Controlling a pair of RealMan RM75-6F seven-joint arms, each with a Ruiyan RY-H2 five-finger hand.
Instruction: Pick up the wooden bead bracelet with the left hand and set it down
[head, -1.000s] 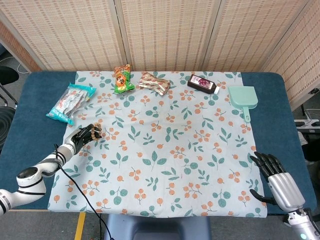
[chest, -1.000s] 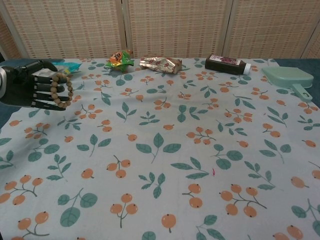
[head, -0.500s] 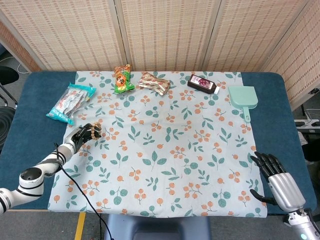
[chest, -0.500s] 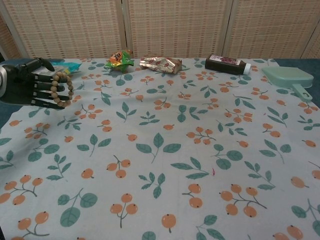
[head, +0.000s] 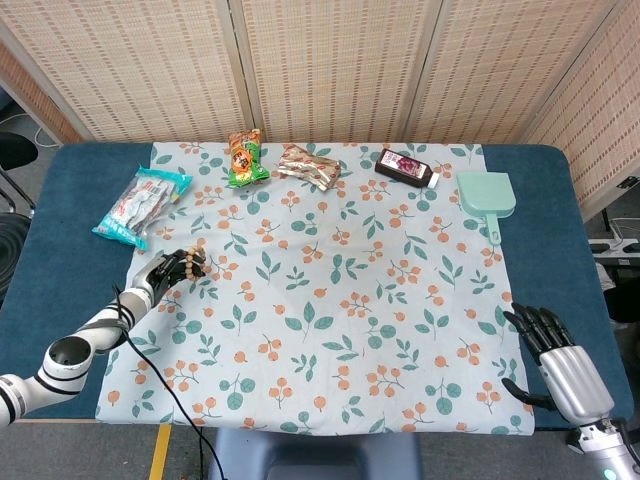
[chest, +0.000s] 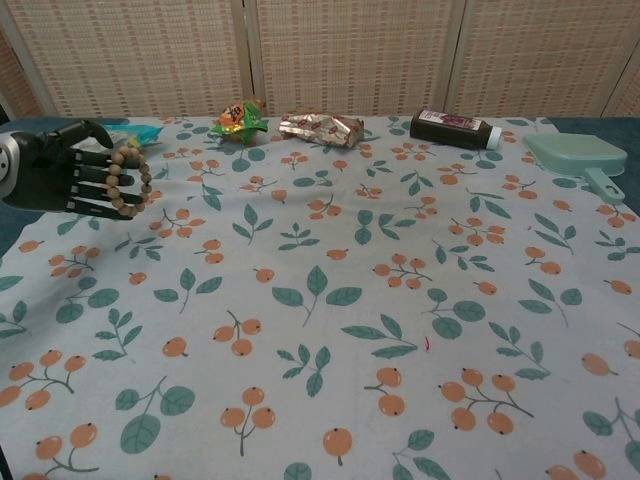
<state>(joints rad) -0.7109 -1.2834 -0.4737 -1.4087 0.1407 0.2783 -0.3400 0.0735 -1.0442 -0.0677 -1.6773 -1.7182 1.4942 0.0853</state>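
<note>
1 bracelet (head: 192, 262), 3 snack packets (head: 247, 158), 1 bottle (head: 405, 167), 1 dustpan (head: 486, 195)

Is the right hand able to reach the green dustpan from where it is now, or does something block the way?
Probably yes. The right hand is open and holds nothing, at the near right corner. The green dustpan lies on the same right side, further back, and only bare cloth and table edge lie between them.

Matt wooden beads on the bracelet (chest: 128, 182), glossy black plastic on the left hand (chest: 62, 170), crinkled shiny foil on the snack packet (head: 308, 165), soft printed fabric on the tablecloth (head: 330, 300).
</note>
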